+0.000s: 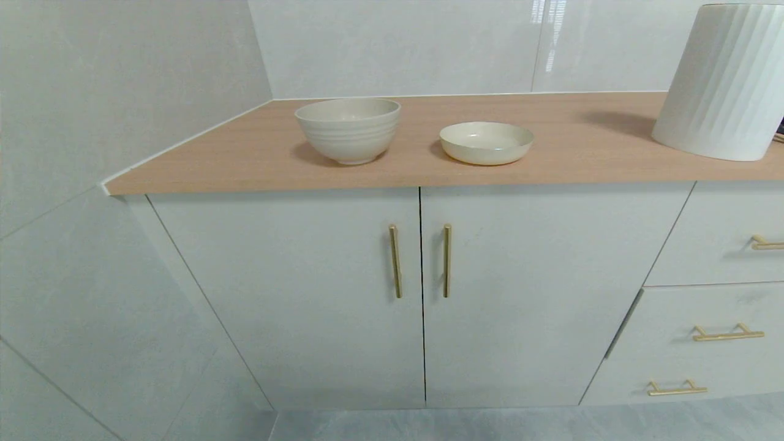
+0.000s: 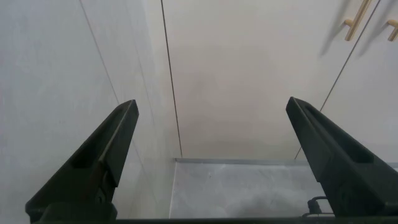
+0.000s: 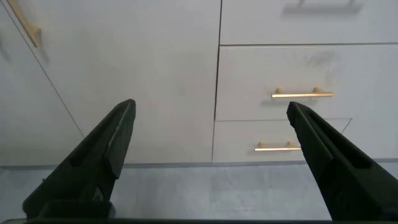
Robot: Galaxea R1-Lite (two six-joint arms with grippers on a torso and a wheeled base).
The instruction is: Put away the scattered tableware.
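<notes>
1. The cabinet [image 1: 294,294] is viewed from above and in front by the head view.
2. Its left door [image 2: 249,81] is faced closely, from low down, by the left wrist view.
3. Its drawers [image 3: 298,74], shared with the head view, are faced likewise by the right wrist view.

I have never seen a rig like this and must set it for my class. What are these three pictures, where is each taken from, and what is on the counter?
This is a wheeled robot with two arms. The large picture comes from a camera on its head, looking down at a wooden counter. On it stand a deep ribbed bowl and, to its right, a shallow dish, not touching; a white ribbed container stands at the far right. Below are closed cabinet doors and drawers. The two smaller pictures come from cameras on the wrists. The dark prongs in each are that arm's jaws, open, holding nothing, facing the cabinet fronts near the floor.
</notes>
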